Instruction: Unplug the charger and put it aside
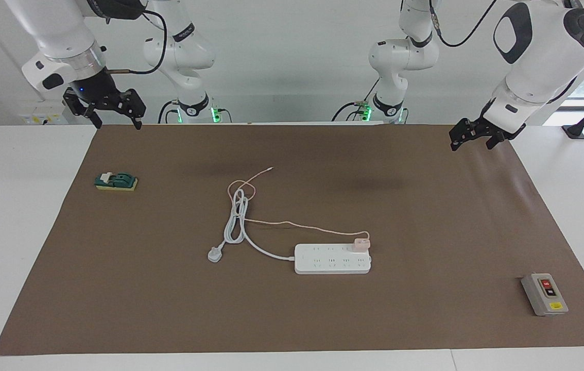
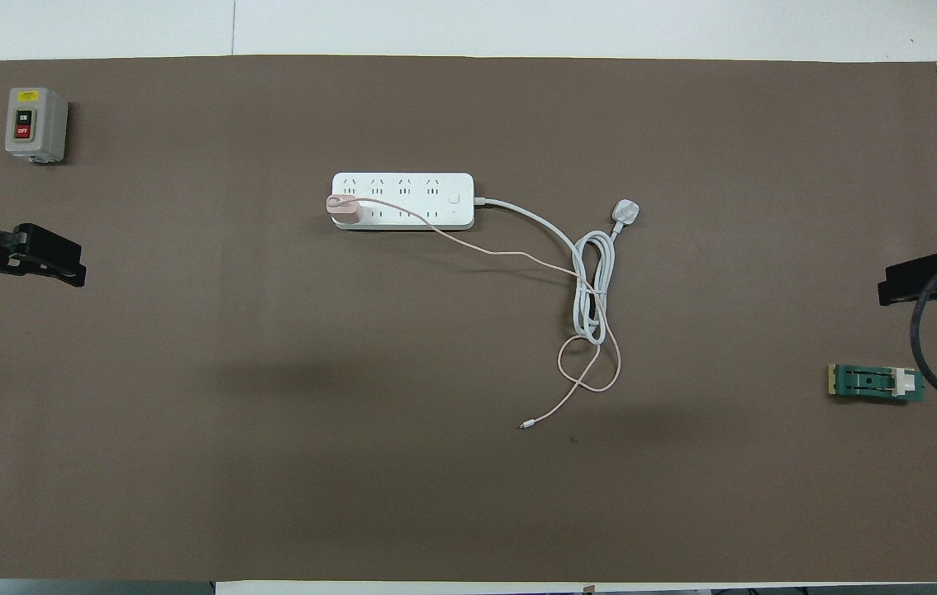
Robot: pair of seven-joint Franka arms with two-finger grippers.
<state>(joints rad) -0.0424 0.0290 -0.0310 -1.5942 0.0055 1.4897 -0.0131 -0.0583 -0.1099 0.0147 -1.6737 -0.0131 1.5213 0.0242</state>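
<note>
The pale-pink charger [image 1: 361, 243] [image 2: 344, 210] is plugged into the white power strip [image 1: 332, 259] [image 2: 402, 201], at the strip's end toward the left arm. Its thin pink cable [image 1: 302, 226] [image 2: 518, 254] runs toward the robots and loops over the strip's coiled white cord. My left gripper [image 1: 471, 146] [image 2: 64, 264] is open and empty, raised over the mat's edge at the left arm's end. My right gripper [image 1: 117, 123] [image 2: 898, 285] is open and empty, raised over the mat's edge at the right arm's end. Both are far from the charger.
The strip's white three-pin plug [image 1: 214, 254] [image 2: 626, 211] lies on the brown mat beside its coil. A grey on/off switch box [image 1: 544, 293] [image 2: 35, 124] stands at the left arm's end. A green knife switch [image 1: 116, 181] [image 2: 876, 383] lies at the right arm's end.
</note>
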